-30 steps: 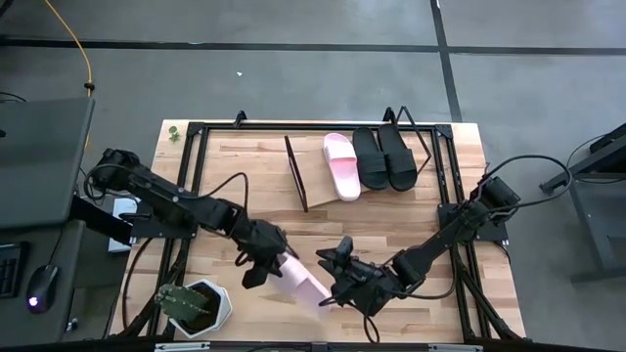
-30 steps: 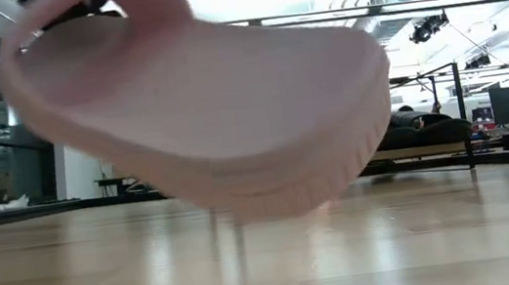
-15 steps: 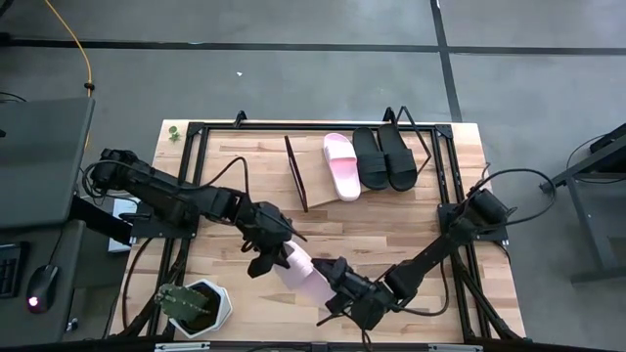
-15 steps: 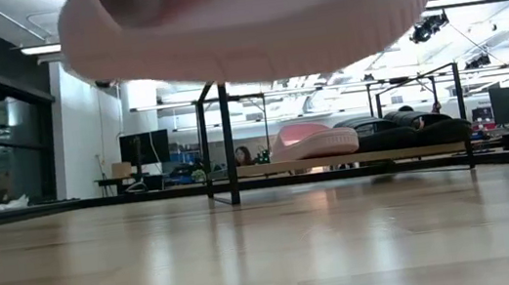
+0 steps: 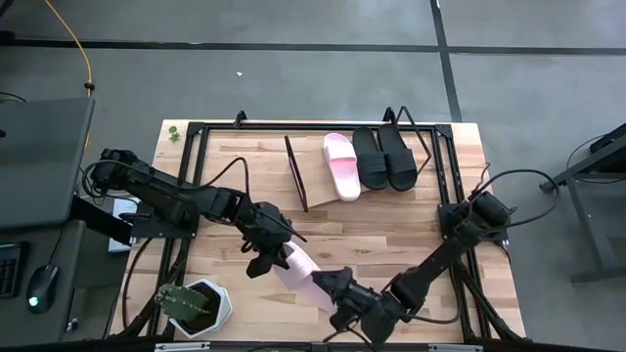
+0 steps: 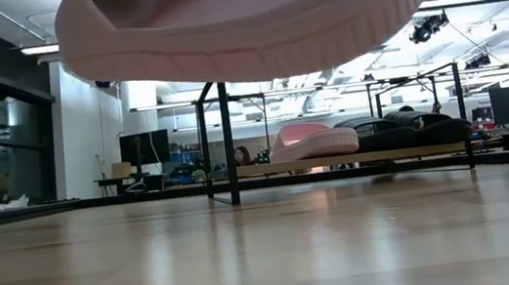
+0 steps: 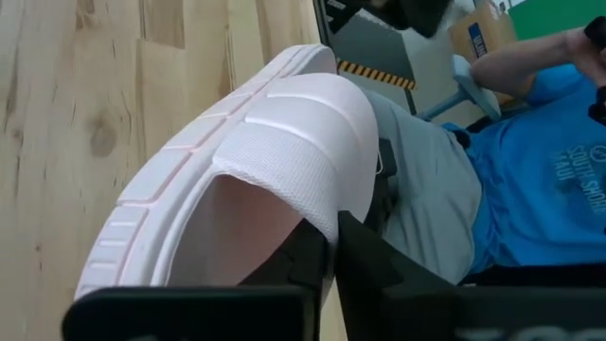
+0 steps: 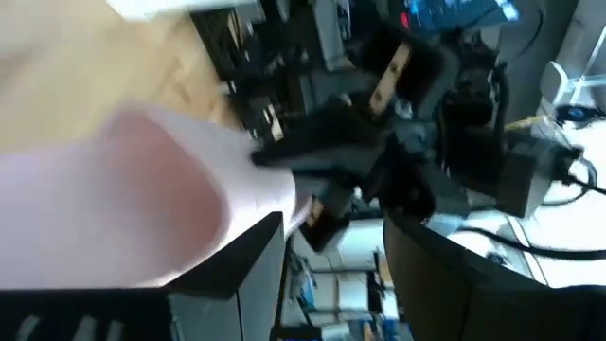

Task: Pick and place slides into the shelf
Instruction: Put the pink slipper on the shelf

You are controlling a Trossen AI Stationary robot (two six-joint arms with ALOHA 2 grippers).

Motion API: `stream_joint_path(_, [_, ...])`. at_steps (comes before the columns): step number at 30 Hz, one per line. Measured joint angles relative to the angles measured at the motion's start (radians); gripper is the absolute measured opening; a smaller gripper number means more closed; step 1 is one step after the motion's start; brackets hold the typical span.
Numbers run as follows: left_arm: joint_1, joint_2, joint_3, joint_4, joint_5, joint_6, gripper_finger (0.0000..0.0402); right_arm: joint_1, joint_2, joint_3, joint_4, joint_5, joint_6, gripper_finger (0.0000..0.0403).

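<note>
Table (image 5: 391, 230) is carrying the shelf (image 5: 315, 181) far beyond both grippers, where one pink slide (image 5: 341, 165) and two black slides (image 5: 384, 157) are sitting side by side. Left gripper (image 5: 266, 256) is pinching the second pink slide (image 5: 301, 277) by its strap, fingers (image 7: 312, 270) fully closed on it, holding it clear of the wood (seen from below in the low view). Right gripper (image 5: 337, 298) is part open at that slide's other end, gripping nothing.

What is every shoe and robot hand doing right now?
Pink slide: lifted off the table, held.
Other pink slide: resting on the shelf.
Two black slides: resting on the shelf.
Left end effector: shut on the pink slide's strap.
Right end effector: open at its tip.
</note>
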Motion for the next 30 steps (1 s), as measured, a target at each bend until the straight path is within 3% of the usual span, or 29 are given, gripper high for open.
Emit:
stream_joint_path(22, [-0.001, -0.050, -0.001, 0.017, -0.015, -0.007, 0.0009, -0.045, 0.057, 0.005, 0.043, -0.111, -0.002, 0.0174])
stream_joint_path(30, [-0.001, -0.050, -0.001, 0.022, -0.022, -0.008, 0.0017, -0.058, 0.058, 0.005, 0.056, -0.081, -0.002, 0.0174])
